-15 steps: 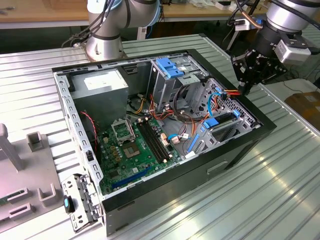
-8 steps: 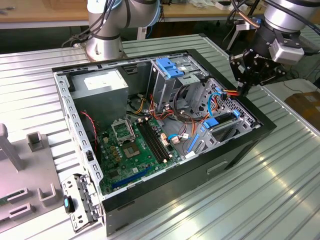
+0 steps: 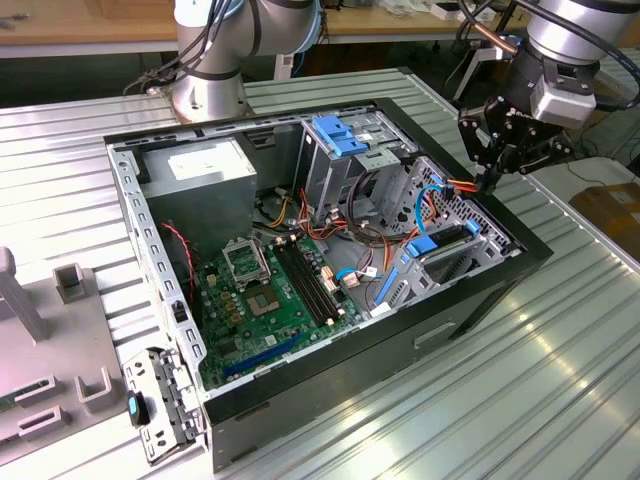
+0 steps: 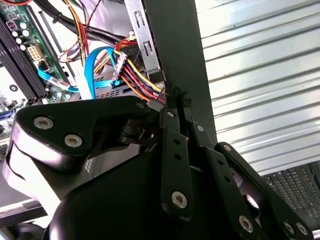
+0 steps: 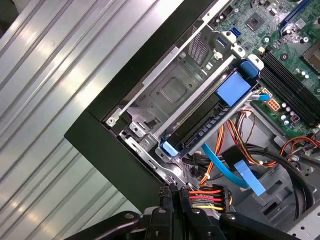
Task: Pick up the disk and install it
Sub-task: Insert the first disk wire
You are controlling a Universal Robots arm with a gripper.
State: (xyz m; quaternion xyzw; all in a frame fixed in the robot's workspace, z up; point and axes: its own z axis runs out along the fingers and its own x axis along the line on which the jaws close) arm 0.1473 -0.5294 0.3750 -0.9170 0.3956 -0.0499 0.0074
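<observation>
An open black computer case (image 3: 480, 300) lies on its side on a ribbed metal table (image 3: 560, 400), its inside facing up. A green motherboard (image 3: 270, 300) covers the floor of the case, with a grey power supply (image 3: 205, 165) at the far corner on the exterior view's left. The robot's black hand (image 3: 492, 178) hangs over the case edge on the exterior view's right, its fingers (image 4: 172, 145) closed with their tips at a bundle of red, yellow and orange wires (image 5: 207, 195) just inside the case wall. The hand holds the connector of these wires. The disk (image 5: 200, 120) (image 3: 440, 243) already sits in a metal bay beside that wall, seen edge-on as a dark slab with blue carrier tabs at both ends; in the exterior view it lies near the hand. A flat light-blue cable (image 5: 225, 167) runs near the disk.
</observation>
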